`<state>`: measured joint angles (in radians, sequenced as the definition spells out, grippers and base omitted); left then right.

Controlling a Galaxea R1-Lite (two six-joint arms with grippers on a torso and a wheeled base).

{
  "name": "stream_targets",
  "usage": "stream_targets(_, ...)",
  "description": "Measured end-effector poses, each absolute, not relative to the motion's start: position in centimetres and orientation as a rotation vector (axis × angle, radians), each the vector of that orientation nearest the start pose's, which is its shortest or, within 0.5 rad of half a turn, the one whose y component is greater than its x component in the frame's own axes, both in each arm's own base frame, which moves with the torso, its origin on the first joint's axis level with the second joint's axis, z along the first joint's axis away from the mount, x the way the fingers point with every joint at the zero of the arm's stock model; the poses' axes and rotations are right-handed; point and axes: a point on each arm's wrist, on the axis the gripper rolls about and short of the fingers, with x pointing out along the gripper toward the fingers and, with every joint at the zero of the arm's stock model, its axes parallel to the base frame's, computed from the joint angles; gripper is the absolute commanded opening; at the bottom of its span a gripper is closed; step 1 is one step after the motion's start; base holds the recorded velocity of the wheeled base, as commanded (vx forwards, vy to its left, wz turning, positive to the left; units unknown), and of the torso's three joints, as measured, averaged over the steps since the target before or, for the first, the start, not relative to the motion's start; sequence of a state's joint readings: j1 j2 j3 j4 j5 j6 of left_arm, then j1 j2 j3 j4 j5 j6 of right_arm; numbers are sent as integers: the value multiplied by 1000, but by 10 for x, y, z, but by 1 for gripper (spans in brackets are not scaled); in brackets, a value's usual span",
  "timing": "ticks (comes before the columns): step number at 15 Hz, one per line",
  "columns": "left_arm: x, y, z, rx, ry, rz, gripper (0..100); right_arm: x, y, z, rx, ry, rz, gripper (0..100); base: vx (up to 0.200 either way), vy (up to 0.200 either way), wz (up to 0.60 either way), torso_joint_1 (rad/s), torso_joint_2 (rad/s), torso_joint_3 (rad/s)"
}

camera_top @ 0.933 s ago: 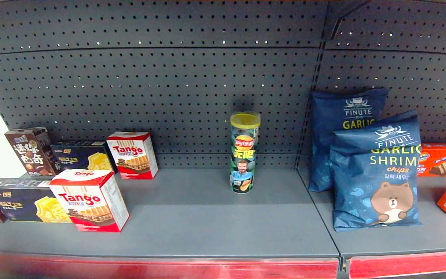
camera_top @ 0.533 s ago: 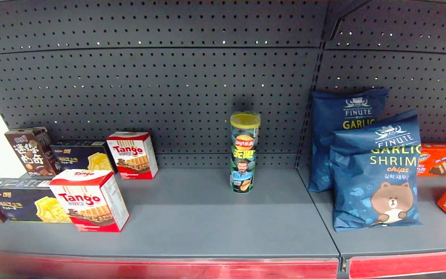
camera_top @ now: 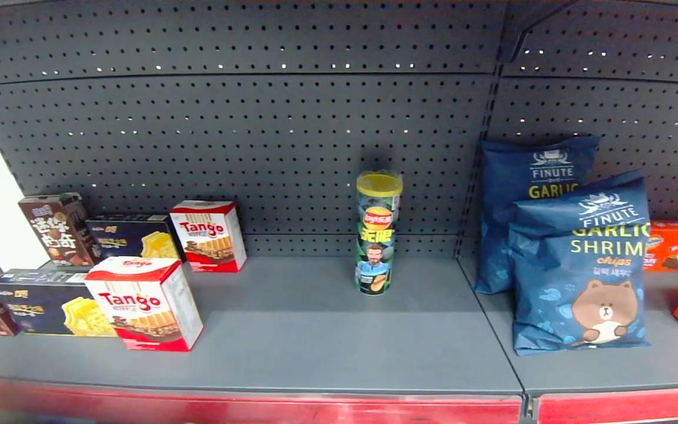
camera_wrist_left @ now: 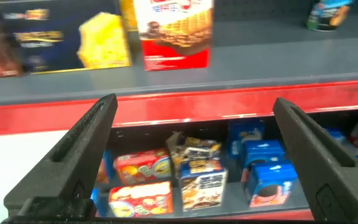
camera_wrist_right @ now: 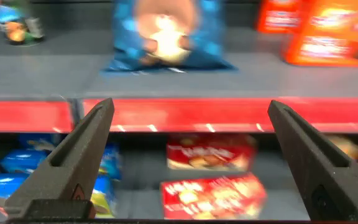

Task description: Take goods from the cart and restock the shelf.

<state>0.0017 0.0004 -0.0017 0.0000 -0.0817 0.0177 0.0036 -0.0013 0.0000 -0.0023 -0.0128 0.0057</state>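
Head view: on the shelf (camera_top: 315, 344) a chip can (camera_top: 379, 232) stands upright at centre, wafer boxes (camera_top: 145, 303) left, shrimp chip bags (camera_top: 580, 265) right; left wrist view: left gripper (camera_wrist_left: 194, 106) fingers wide, empty, facing the shelf's red edge; right wrist view: right gripper (camera_wrist_right: 189, 107) likewise wide, empty.

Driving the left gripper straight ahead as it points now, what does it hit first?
Most likely the red front edge, which sits between the tips of the open left gripper. Depth is unclear; slightly lower, it would reach the boxes underneath.
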Motion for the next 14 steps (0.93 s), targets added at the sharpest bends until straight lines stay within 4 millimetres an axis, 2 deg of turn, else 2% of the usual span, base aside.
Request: stream_targets(14,-23,-2,76,19,-2,-80,100,-23,0,76,6,-3,-10,100,0,0,600,4,2,1)
